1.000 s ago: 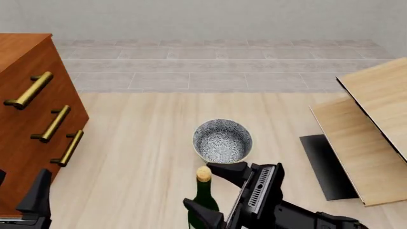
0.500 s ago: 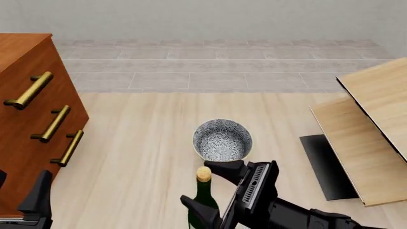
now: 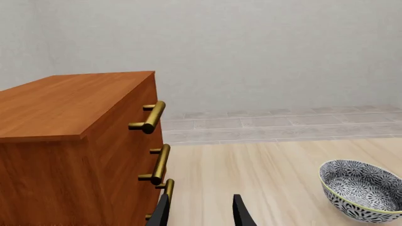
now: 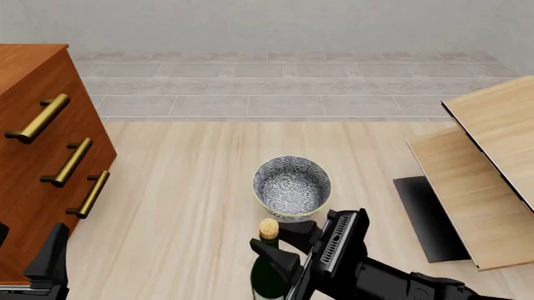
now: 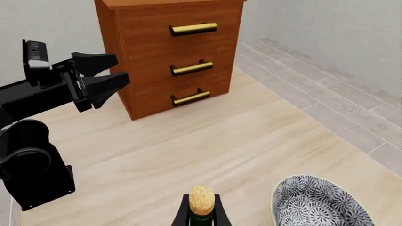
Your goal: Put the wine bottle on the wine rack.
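Observation:
The wine bottle point(image 4: 269, 270) stands upright near the table's front edge, dark green glass with a tan cork point(image 4: 268, 227). My right gripper point(image 4: 283, 242) is shut on its neck just under the cork, one finger on each side. In the right wrist view the cork point(image 5: 202, 197) shows between the two fingers point(image 5: 182, 213). The wine rack point(image 4: 488, 164), slanted pale boards on a black base point(image 4: 424, 209), stands at the right. My left gripper point(image 3: 201, 203) is open with nothing in it, low at the front left beside the cabinet point(image 4: 37, 162).
A patterned blue-white bowl point(image 4: 291, 184) sits just beyond the bottle, close to the right gripper. The reddish-brown drawer cabinet point(image 3: 75, 141) with brass handles fills the left side. Bare wood tabletop point(image 4: 192, 175) lies between the cabinet, the bowl and the rack.
The right gripper's fingers, which stood wide apart around the bottle, have closed onto its neck. The left arm has not moved.

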Tool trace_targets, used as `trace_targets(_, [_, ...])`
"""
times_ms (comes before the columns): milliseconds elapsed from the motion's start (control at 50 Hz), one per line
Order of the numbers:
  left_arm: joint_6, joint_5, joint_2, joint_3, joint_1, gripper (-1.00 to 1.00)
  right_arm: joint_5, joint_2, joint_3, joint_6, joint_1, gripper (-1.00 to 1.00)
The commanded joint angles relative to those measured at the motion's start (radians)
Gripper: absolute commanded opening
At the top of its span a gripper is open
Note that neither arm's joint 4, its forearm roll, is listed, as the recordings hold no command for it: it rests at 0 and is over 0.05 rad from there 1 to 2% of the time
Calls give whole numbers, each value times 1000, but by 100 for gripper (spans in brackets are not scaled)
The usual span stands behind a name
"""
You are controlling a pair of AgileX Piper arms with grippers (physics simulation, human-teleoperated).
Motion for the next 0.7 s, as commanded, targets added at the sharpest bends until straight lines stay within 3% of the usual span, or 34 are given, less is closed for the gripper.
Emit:
trace_targets(20, [1,-1,0,1,-3,100,20,-23,-9,1,-1,-100])
trace_targets(240, [-2,-2,0,0,-15,100,172,-161,-59,-29,16,-100])
trace_targets(420, [-7,4,0,-13,-16,100,234,-217,-86,-38,31,-100])
trace_targets(700, [-13,10,0,-22,-15,100,357,-324,-150,-9,27,-100])
